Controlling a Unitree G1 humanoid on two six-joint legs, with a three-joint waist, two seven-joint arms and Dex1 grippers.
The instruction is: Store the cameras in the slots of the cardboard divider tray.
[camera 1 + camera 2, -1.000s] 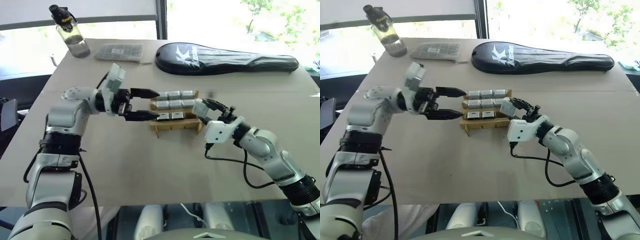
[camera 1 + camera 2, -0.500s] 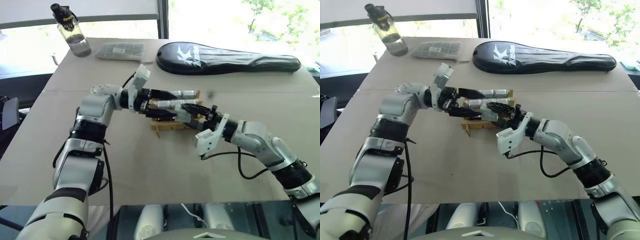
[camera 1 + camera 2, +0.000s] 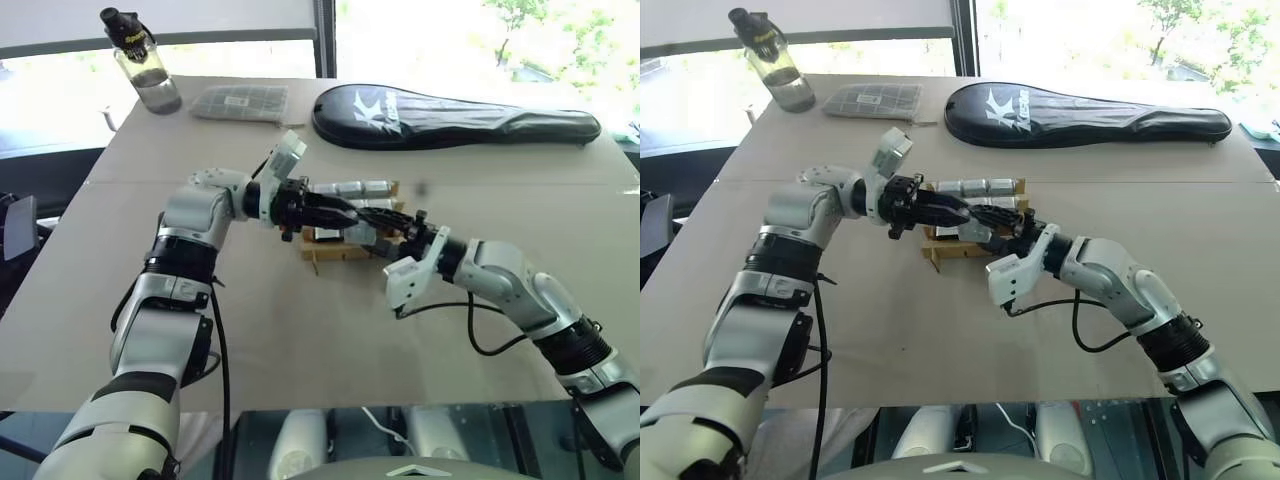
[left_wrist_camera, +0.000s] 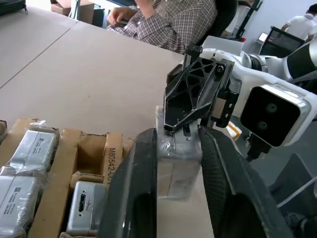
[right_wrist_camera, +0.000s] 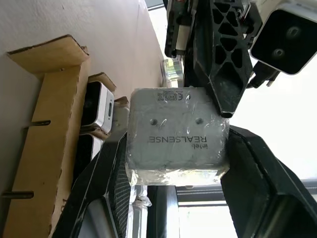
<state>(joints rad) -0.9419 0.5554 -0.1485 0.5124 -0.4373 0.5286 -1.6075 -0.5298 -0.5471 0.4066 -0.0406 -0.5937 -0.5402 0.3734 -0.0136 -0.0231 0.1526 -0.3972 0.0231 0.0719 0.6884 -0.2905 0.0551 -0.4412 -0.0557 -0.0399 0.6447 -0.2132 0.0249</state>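
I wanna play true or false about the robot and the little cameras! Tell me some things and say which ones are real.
1. Both grippers are holding the same camera. True: the right gripper clamps it at its sides, and the left gripper pinches its other end.
2. The cardboard divider tray is completely full. False: one slot at its front corner looks empty.
3. The black racket case lies on top of the tray. False: it lies farther back on the table, apart from the tray.
4. A water bottle stands at the table's far left corner. True.
5. The shared camera sits in a slot. False: it is held up in the air.
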